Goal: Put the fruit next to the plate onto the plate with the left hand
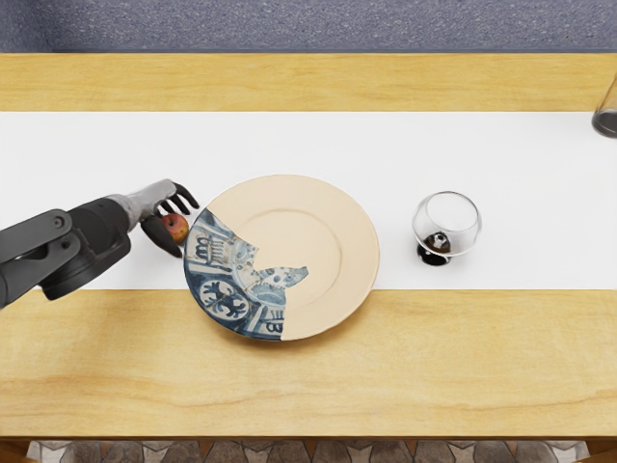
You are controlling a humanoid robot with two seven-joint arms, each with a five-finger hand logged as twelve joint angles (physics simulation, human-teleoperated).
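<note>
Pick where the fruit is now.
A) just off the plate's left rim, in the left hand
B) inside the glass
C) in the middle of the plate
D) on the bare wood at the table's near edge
A: the fruit sits between the thumb and fingers of the left hand, just outside the left rim of the plate, not on it.

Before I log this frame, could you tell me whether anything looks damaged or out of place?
Only the plate: its blue pattern covers just the lower-left part and ends in a jagged edge, like a patchy texture rather than a break. Nothing looks spilled.
</note>
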